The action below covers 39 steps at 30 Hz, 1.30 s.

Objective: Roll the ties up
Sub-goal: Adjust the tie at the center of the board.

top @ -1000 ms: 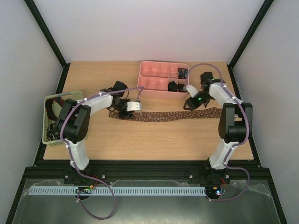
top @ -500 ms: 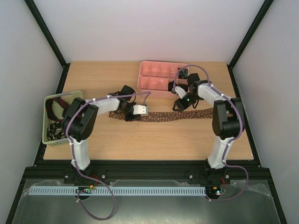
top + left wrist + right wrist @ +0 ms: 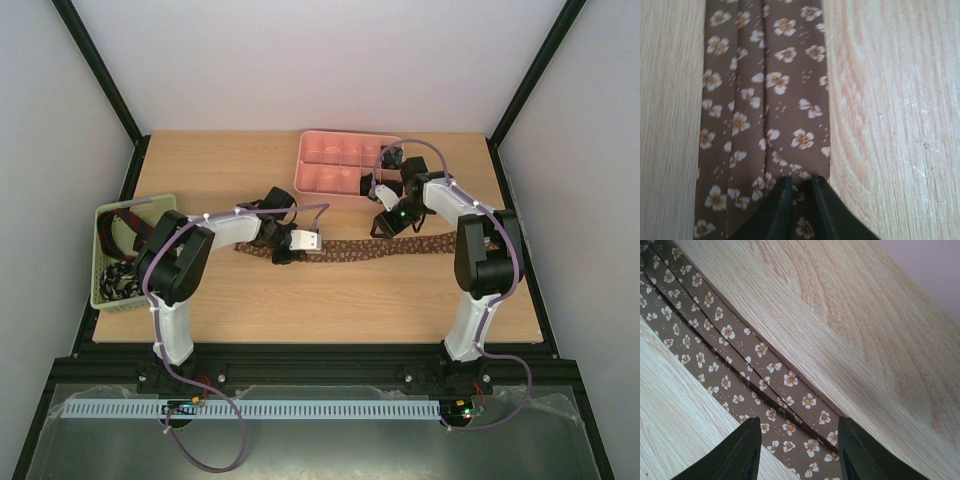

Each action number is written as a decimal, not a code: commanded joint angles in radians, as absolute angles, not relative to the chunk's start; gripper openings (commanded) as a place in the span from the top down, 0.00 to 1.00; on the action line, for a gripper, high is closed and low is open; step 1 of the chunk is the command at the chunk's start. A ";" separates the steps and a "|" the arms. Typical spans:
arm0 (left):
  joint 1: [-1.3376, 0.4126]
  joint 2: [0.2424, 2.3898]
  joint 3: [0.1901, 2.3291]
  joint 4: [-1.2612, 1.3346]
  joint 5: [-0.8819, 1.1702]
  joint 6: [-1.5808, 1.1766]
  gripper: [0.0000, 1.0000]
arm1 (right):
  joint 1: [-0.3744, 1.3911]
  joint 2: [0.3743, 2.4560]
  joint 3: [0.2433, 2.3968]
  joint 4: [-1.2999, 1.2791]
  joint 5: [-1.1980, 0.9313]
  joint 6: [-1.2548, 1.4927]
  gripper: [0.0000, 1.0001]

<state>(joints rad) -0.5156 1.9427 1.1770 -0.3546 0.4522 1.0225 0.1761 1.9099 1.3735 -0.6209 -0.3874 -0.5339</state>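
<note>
The brown tie [image 3: 370, 250], printed with small pale flowers, lies flat and stretched across the middle of the desk [image 3: 300, 300], running left to right just in front of the pink tray [image 3: 320, 145]. The left tool [image 3: 280, 252] is down on the tie near its left end. In the left wrist view its fingers [image 3: 782, 200] are drawn almost together, pinching a thin fold of the fabric [image 3: 765, 100] close to one long edge. The right tool [image 3: 385, 225] hangs over the tie's right half. In its wrist view the two fingers [image 3: 747, 450] stand well apart, with the tie [image 3: 740, 365] passing diagonally between them. Other ties [image 3: 118, 270] sit heaped in the green basket [image 3: 100, 300] at the desk's left edge.
</note>
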 commanded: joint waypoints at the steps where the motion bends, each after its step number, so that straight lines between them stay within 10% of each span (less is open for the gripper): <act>1: -0.517 1.905 1.195 -0.383 0.480 1.038 0.91 | 0.166 1.908 1.391 -0.637 -0.380 -0.526 0.56; 12: -0.494 1.915 1.293 -0.407 0.522 0.977 0.98 | 0.158 1.914 1.397 -0.634 -0.378 -0.518 0.57; 16: -0.501 1.915 1.281 -0.449 0.531 1.033 0.72 | 0.158 1.915 1.400 -0.632 -0.373 -0.516 0.57; 39: -0.546 1.991 1.231 -0.463 0.402 1.093 0.72 | 0.156 1.927 1.408 -0.631 -0.364 -0.506 0.57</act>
<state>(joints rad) -0.5373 1.9636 1.2354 -0.4438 0.4328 1.0756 0.1608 1.9099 1.3834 -0.6071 -0.3634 -0.5114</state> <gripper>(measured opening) 0.289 0.430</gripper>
